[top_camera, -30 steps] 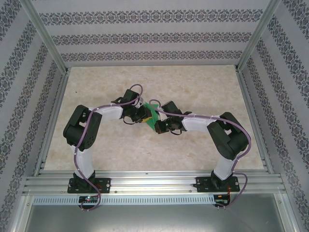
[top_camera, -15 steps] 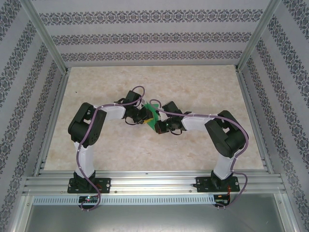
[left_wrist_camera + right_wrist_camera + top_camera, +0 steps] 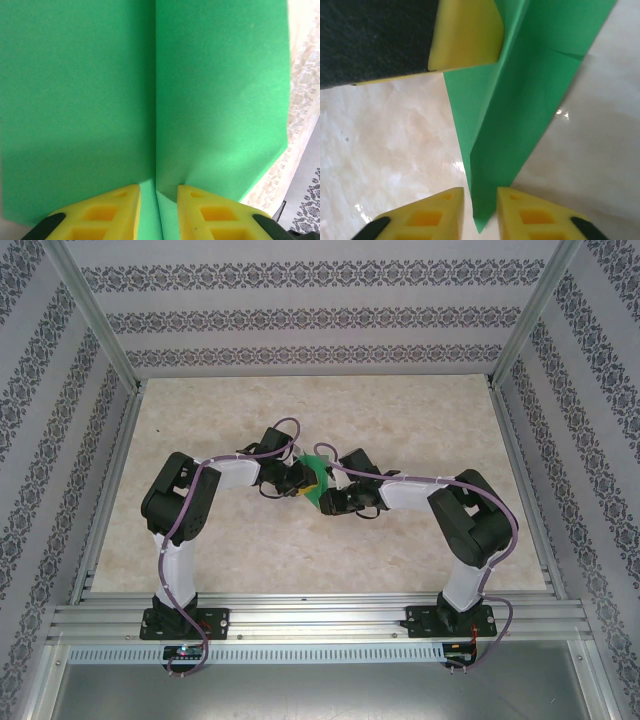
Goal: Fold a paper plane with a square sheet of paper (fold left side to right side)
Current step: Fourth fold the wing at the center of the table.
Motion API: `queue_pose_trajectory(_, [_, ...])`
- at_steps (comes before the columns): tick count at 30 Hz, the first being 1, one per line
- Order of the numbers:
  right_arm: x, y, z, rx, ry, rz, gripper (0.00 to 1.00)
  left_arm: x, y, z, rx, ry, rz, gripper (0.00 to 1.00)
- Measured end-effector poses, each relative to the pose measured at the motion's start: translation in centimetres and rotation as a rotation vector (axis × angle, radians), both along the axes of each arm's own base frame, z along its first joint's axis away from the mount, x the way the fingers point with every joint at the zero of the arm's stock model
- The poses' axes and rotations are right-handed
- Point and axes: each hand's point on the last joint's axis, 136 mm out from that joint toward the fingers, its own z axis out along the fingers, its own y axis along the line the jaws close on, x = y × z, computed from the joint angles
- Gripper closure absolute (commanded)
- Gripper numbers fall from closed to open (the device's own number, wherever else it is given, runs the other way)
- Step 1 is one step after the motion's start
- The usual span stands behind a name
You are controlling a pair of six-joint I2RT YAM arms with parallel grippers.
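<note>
The marbled tabletop sat inside patterned walls. The sheet of paper already showed long creases and a pointed end, so folding was judged partly done. The left claw and right claw each stood narrowly apart astride it, clamping nothing. Its full outline was cropped.

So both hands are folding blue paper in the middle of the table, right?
No: the paper is green, not blue, as the left wrist view shows. The left hand and right hand are at it, in the middle of the table.
</note>
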Motion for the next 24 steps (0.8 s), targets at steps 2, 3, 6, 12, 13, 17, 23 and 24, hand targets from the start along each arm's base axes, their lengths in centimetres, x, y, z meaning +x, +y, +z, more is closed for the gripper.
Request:
queue_pose_trajectory(2, [0.4,-0.4,0.7,0.018,-0.006,-0.013,0.68,0.0,0.0,0.0,0.0,0.0,0.0,0.72])
queue_pose_trajectory(3, [0.6,-0.7,1.1,0.03,-0.009,-0.021,0.66,0.0,0.0,0.0,0.0,0.0,0.0,0.72])
queue_pose_trajectory(6, [1.6,-1.4,2.5,0.073,-0.017,-0.051,0.64,0.0,0.0,0.0,0.0,-0.001,0.0,0.72])
queue_pose_trajectory(12, [3.8,-2.6,3.7,0.15,-0.007,-0.128,0.61,0.0,0.0,0.0,0.002,-0.002,0.001,0.72])
queue_pose_trajectory(13, [4.3,-2.6,3.9,0.163,-0.004,-0.138,0.61,0.0,0.0,0.0,0.002,-0.002,0.001,0.72])
queue_pose_trajectory(17, [6.6,-1.8,4.3,0.213,0.01,-0.166,0.61,0.0,0.0,0.0,0.002,-0.002,0.001,0.72])
queue_pose_trajectory(23, [8.3,-0.4,3.7,0.256,0.04,-0.161,0.62,0.0,0.0,0.0,0.002,-0.001,0.002,0.72])
queue_pose_trajectory(24, [8.3,-0.4,3.5,0.258,0.045,-0.159,0.62,0.0,0.0,0.0,0.002,-0.001,0.002,0.72])
